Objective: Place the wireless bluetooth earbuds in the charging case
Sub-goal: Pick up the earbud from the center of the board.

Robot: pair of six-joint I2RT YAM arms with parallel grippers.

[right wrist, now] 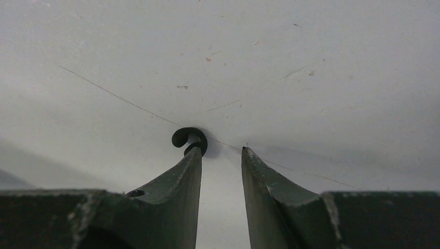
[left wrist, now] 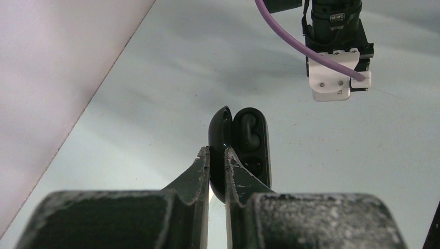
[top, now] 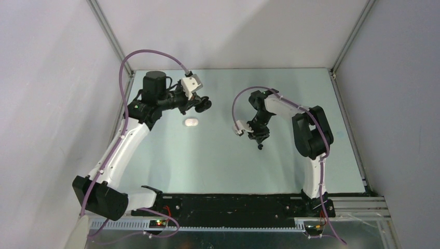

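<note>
My left gripper [top: 203,104] is shut on the lid of an open black charging case [left wrist: 249,142] and holds it a little left of the table's centre. In the left wrist view my left gripper [left wrist: 217,149] pinches the lid; one black earbud [left wrist: 250,129] sits in the upper slot, and the lower slot shows empty. My right gripper [top: 261,140] is open, low over the table. A second black earbud [right wrist: 189,139] lies on the table, touching the tip of the left finger of my right gripper [right wrist: 221,150], outside the gap. It also shows in the top view [top: 261,147]. No white earbuds show.
A closed white pill-shaped case [top: 191,122] lies on the table just in front of the left gripper. The right arm's wrist camera block [left wrist: 337,78] shows beyond the black case. Grey walls stand at the left, back and right of the table [top: 218,166].
</note>
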